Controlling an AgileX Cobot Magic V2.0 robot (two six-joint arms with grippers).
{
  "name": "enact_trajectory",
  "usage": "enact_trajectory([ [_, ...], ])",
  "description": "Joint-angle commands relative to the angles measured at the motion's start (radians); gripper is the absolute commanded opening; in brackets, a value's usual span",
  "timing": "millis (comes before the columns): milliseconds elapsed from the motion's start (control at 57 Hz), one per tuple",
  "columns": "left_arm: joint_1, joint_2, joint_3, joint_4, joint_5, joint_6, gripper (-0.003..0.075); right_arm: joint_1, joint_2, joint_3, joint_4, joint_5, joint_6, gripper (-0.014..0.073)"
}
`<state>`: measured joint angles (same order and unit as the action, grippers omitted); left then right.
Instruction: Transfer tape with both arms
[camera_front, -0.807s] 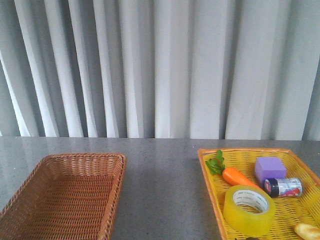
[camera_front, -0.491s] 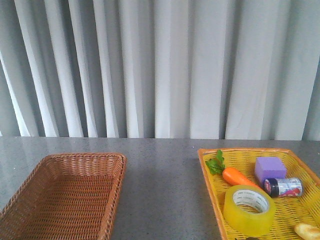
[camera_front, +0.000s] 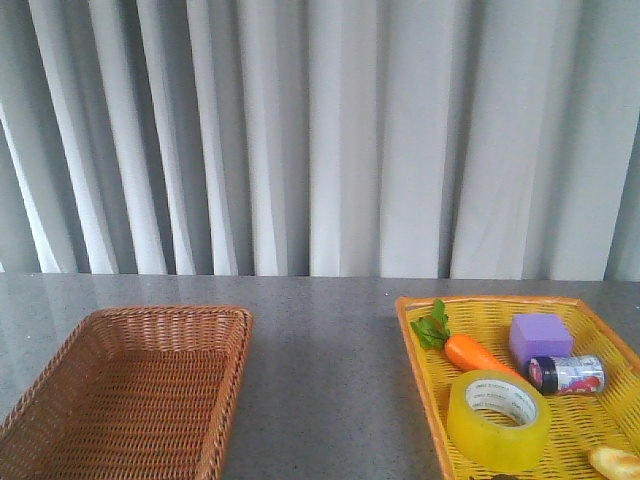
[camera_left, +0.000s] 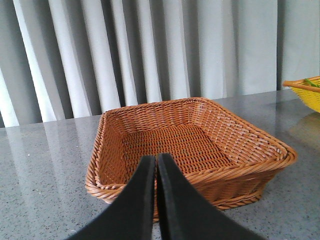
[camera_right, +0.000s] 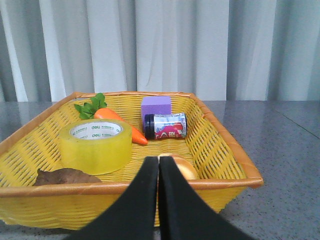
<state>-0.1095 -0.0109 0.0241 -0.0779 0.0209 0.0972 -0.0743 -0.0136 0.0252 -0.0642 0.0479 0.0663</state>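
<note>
Tape (camera_front: 498, 420) lying flat in yellow basket (camera_front: 425, 375), touching carrot (camera_front: 478, 354), near purple block (camera_front: 540, 338) and jar (camera_front: 567, 374); brown basket (camera_front: 140, 390) well apart; left gripper (camera_left: 155, 165) and right gripper (camera_right: 158, 167) both pressed together, holding nothing.

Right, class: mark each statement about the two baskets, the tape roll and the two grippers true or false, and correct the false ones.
1. The translucent yellow roll of packing tape lies in the yellow woven tray. True.
2. The brown wicker basket holds the orange toy carrot. False: the basket holds nothing; the carrot is in the yellow tray.
3. The right gripper is closed around the tape. False: its fingers are shut on nothing, outside the tray's near rim.
4. The left gripper is shut, pointing at the brown basket. True.
5. The purple block sits beside a small printed jar lying on its side. True.
</note>
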Motion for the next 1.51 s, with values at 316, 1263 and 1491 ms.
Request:
enact_trajectory([
  [316,-0.003,-0.016,-0.007,-0.006,-0.077,-0.008,-0.0006,0.001,-0.010,0.006,-0.008,-0.075,-0.002,-0.0007],
  [1263,-0.003,-0.011,-0.123,-0.034,-0.082,-0.035,-0.0006,0.001,-0.009,-0.052,0.046,-0.061,0.018,-0.0007],
  [1491,-0.003,0.144,-0.370,-0.031,0.068,-0.034,-0.0006,0.001,0.079,-0.248,0.019,0.088,0.011,-0.0007],
])
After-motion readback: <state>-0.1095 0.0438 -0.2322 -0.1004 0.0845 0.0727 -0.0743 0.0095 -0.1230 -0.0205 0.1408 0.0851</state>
